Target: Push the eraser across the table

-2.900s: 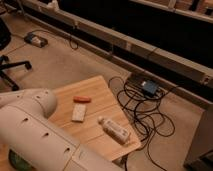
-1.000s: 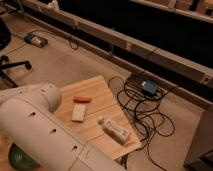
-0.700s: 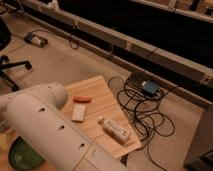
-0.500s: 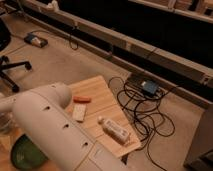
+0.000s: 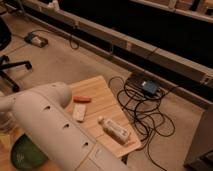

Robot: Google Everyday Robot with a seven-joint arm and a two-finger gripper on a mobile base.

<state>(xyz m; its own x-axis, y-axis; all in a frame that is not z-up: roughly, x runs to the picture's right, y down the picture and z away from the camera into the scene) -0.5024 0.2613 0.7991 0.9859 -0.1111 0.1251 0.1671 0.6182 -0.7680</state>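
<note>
The light wooden plank-topped table (image 5: 102,90) stands in the lower middle of the camera view. On it lie a small pale rectangular block (image 5: 79,112), which looks like the eraser, a short orange item (image 5: 81,99) just behind it, and a longer white bottle to the right. My arm's large white link (image 5: 55,130) crosses the lower left and hides the table's left part. The gripper itself is out of view.
A green round dish (image 5: 24,152) shows at the lower left beside the arm. Black cables and a blue box (image 5: 149,87) lie on the floor right of the table. An office chair base (image 5: 10,70) is at the left, and a dark device (image 5: 36,39) lies on the floor behind it.
The white arm link has swung right and up, covering more of the table's left side. The green dish has come further into view. The items on the table have not moved.
</note>
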